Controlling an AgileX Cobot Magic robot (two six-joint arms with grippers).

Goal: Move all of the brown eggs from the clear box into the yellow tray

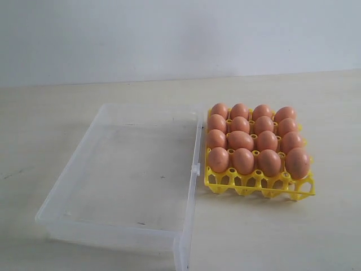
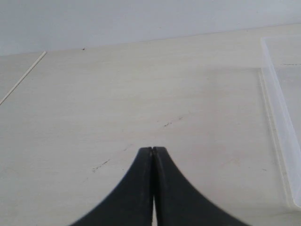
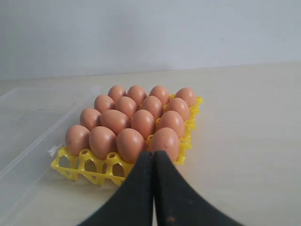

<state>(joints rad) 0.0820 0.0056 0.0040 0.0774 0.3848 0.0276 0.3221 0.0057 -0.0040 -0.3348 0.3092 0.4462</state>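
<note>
The yellow tray (image 1: pixel 259 189) stands right of the clear box (image 1: pixel 62 180) and is full of brown eggs (image 1: pixel 242 160), one per cup. Nothing lies inside the clear box. Neither arm shows in the exterior view. In the right wrist view my right gripper (image 3: pixel 153 153) is shut and empty, with the yellow tray (image 3: pixel 70 167) and its brown eggs (image 3: pixel 129 143) in front of it. My left gripper (image 2: pixel 153 149) is also shut and empty over bare table, with one wall of the clear box (image 2: pixel 277 108) off to the side.
The pale wooden table (image 1: pixel 316 113) carries only the box and the tray. A white wall (image 1: pixel 169 34) runs behind it. A seam in the table top (image 2: pixel 23 77) shows in the left wrist view.
</note>
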